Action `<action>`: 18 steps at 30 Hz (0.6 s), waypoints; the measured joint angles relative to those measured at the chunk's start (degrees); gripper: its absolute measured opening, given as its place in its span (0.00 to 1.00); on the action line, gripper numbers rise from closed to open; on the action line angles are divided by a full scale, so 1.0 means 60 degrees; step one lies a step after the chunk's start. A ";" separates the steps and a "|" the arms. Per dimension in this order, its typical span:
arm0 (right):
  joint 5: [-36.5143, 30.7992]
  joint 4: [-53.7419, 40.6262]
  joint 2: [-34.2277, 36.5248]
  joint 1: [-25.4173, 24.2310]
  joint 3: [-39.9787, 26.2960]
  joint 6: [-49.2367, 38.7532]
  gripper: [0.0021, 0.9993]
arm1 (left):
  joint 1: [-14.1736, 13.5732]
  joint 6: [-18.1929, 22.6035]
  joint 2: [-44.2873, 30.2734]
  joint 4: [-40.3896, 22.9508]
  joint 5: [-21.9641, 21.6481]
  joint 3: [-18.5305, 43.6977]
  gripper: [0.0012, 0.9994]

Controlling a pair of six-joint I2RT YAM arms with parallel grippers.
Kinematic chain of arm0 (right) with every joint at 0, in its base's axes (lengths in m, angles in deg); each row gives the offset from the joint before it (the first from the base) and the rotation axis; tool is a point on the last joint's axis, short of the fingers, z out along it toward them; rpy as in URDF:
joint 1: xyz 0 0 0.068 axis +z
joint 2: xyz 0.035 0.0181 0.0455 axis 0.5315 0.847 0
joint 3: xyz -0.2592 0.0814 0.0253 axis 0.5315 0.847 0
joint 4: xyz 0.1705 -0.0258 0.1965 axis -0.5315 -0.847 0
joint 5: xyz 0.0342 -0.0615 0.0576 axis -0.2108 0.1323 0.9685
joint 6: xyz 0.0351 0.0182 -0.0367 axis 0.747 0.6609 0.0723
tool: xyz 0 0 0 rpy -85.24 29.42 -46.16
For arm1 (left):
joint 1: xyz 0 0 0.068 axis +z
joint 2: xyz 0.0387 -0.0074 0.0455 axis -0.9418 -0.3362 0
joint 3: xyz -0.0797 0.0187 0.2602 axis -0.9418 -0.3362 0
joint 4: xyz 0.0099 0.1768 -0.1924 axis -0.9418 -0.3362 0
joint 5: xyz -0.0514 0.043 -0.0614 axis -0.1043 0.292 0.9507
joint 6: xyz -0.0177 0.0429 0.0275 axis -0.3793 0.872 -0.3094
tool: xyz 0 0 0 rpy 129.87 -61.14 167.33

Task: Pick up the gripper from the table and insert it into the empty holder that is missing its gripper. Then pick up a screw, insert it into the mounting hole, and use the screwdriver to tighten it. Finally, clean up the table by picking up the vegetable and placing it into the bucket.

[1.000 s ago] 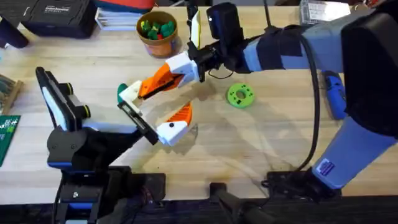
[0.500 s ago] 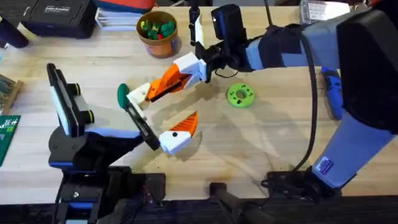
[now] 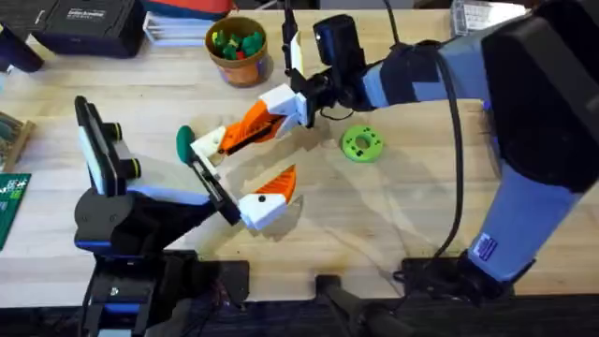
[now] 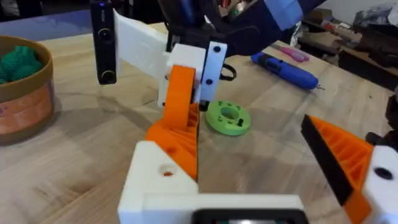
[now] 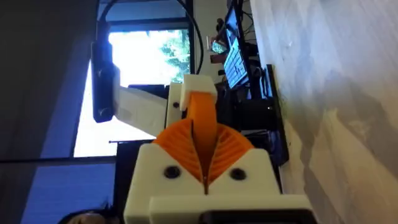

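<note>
I had the right arm reaching across the middle of the light wooden table [image 3: 393, 234]. The right gripper [image 3: 270, 114] was clamped on the loose white plastic block with its orange ribbed wedge fingertip [image 3: 245, 128]. In the right wrist view the two orange pads [image 5: 227, 149] were pressed together around the wedge [image 5: 202, 115]. The part was tilted, with its white block end down at the far end of the thin black bar-shaped finger mount [image 3: 210, 183] on the left arm. I could not tell whether the block was actually seated on that mount or only resting against it.

The left gripper [image 3: 248, 167] stood wide, with nothing held between. Its one fitted white and orange finger [image 3: 267, 198] was at the near end of the bar, well apart from the incoming part. From the left wrist view I saw the white block [image 4: 163, 185] close up and the fitted orange finger [image 4: 345, 163] off to the side.

The small dark-green oval toy vegetable [image 3: 184, 142] lay on the table just beside the block end of the held part. The small round yellow-orange bucket [image 3: 225, 58] sat at the far side with coloured pieces in it. A bright-green round disc with holes [image 3: 361, 144] lay near the right arm's wrist. The blue cylindrical electric screwdriver [image 4: 287, 68] lay beyond the disc.
</note>
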 joint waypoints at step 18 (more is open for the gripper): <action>0.0004 0.0381 0.0168 0.0209 -0.0497 0.0152 0.01 | 0.0091 0.0114 0.0030 0.0044 -0.0381 0.0000 0.99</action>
